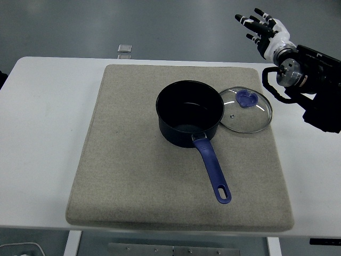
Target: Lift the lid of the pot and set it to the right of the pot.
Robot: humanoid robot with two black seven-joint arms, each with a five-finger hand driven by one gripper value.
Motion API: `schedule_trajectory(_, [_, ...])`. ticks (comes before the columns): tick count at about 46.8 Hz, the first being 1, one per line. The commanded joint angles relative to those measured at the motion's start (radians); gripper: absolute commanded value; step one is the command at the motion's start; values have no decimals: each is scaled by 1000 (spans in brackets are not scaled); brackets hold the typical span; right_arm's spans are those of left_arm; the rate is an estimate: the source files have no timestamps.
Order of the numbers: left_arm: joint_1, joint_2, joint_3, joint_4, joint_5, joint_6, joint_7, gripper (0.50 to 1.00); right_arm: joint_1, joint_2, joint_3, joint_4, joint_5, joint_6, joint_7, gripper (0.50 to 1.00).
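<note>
The pot (189,113) stood uncovered on a grey mat (133,176) that lay on the white counter (42,133). It was dark inside and out, and its blue handle (213,172) pointed toward the counter's near edge, angled a little to the right. The lid (246,110), clear glass with a metal rim and a blue knob (246,98), lay flat on the mat to the right of the pot, its rim touching or just beside the pot's wall; which of the two could not be told. The lid sat close to the mat's right edge, toward the far corner.

The right hand (265,29) was raised above the counter's far right corner, up and to the right of the lid and well apart from it. Its fingers (250,22) were spread apart and held nothing. The black right arm came in from the right edge.

A small pale square (124,49) lay on the floor beyond the counter's far edge.
</note>
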Motion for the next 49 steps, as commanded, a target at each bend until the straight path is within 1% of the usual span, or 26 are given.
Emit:
schedule_trajectory(1, [0,0,0,0,0,0,0,1000,1,-5,2,0,-1,3,5,913])
schedule_trajectory(12, [0,0,0,0,0,0,0,1000,1,-13,2,-9,-2,8,9,913])
schedule_trajectory(22, [0,0,0,0,0,0,0,1000,-5,-20,5,-60,1,14,9,913])
schedule_trajectory(29, [0,0,0,0,-1,0,0,1000,-9,-34,5,-62,-1,17,9,913])
schedule_trajectory(49, [0,0,0,0,0,0,0,1000,-8,-34,7,-62,5,15,9,913])
